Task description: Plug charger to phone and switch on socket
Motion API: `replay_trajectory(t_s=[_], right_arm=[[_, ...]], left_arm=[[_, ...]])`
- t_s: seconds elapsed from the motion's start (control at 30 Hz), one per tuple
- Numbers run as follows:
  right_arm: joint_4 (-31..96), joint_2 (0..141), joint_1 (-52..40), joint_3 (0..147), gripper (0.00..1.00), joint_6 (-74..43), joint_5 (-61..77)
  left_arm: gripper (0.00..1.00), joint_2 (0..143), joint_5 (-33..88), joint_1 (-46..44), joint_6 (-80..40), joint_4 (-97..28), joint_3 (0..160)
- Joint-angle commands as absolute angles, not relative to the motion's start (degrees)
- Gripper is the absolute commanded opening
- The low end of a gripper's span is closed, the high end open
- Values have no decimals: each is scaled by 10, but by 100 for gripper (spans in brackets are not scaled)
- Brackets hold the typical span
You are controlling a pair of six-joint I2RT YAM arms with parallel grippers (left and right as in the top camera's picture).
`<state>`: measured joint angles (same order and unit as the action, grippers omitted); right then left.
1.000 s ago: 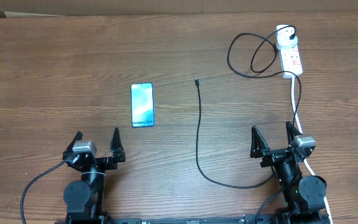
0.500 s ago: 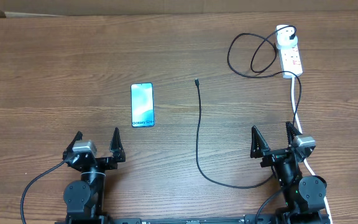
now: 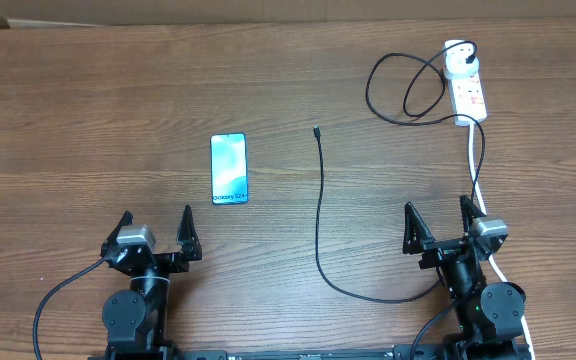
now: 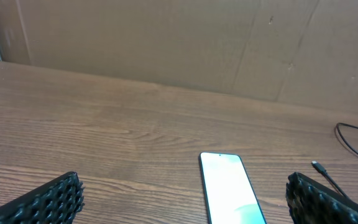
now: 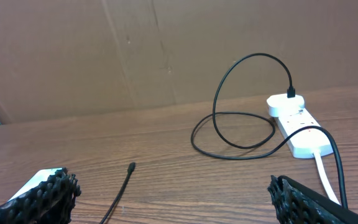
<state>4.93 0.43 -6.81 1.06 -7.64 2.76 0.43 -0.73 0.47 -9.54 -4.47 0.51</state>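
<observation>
While both arms rest at the near edge, the left gripper (image 3: 156, 222) and right gripper (image 3: 436, 210) stand spread wide, empty. Beyond lies the phone (image 3: 229, 169), screen up, with the charger (image 3: 320, 200) ending apart to its right. Farthest right, the socket (image 3: 469, 95) holds the adapter (image 3: 458, 62).

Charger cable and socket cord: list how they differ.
The charger cable is black and thin; the socket cord is white and thicker. The cable loops beside the socket and sweeps across the table, ending in a free tip right of the phone; the cord runs nearly straight from the socket toward the near edge. Both lie on the table and join the socket.
</observation>
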Motion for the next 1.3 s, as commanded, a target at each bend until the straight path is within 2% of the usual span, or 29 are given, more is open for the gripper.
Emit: replay_trajectory(t_s=[0.0, 0.6, 0.63, 0.77, 0.93, 1.07, 1.27], right_arm=[[46, 2, -71, 5, 100, -74, 31], [46, 2, -71, 5, 100, -74, 31], [46, 2, -71, 5, 100, -74, 31], [46, 2, -71, 5, 100, -74, 31], [46, 2, -71, 5, 100, -74, 31], [46, 2, -71, 5, 100, -74, 31], [46, 2, -71, 5, 100, -74, 31]], left_arm=[[100, 3, -15, 7, -105, -44, 3], [100, 3, -14, 7, -110, -27, 3], [99, 3, 8, 7, -136, -13, 3], [100, 3, 228, 7, -340, 6, 3], [100, 3, 266, 7, -504, 18, 3], [100, 3, 272, 7, -499, 92, 3], [100, 3, 273, 7, -374, 170, 10]])
